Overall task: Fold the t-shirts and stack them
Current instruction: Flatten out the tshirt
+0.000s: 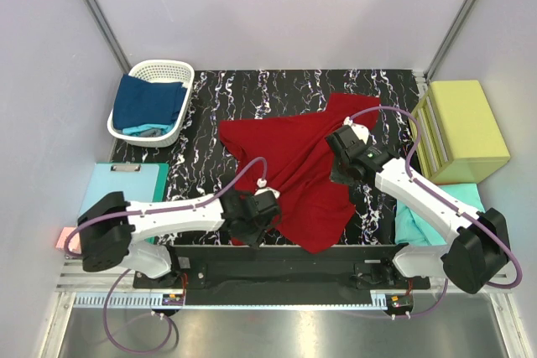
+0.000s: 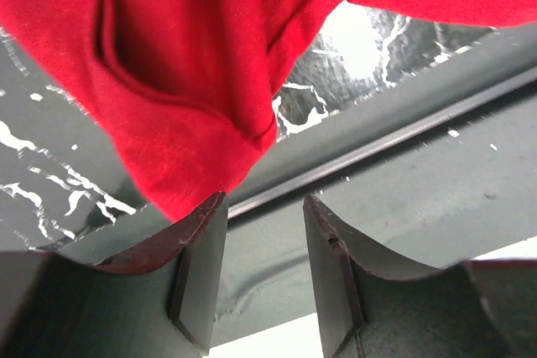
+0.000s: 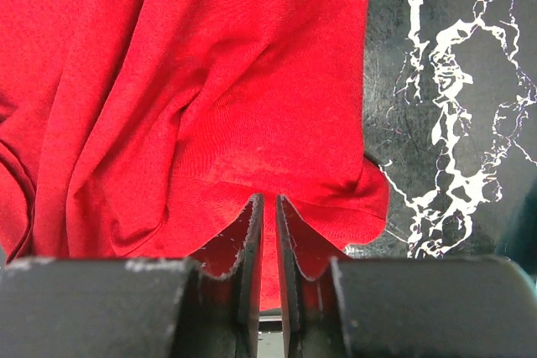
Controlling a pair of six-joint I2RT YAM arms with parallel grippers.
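Two claws meet one dark red t-shirt (image 1: 294, 165), which lies spread and rumpled across the middle of the black, white-veined desk (image 1: 252, 94). One corner of the shirt reaches toward the far right, and its lower hem lies close to the desk's near edge.

The right claw (image 3: 267, 200) sits at the shirt's right side. Its fingers are clenched almost together, with nothing caught between them. The fabric bunches into folds just ahead of the tips, and bare marbled desk shows to the right of them.

The left claw (image 2: 264, 199) is at the shirt's near-left corner and is released. Its fingers stand apart with nothing between them, and the gap shows only the desk's near edge. A rounded lobe of red cloth hangs just past one fingertip. Whether it touches the finger cannot be told.

At the far left, a white basket (image 1: 180, 69) holds a navy blue t-shirt (image 1: 147, 100). A teal t-shirt (image 1: 415, 228) lies at the near right, partly under the right arm and just in front of a yellow-green box (image 1: 466, 127). A pale-blue clipboard (image 1: 117, 186) rests at the desk's left edge, near the left arm.
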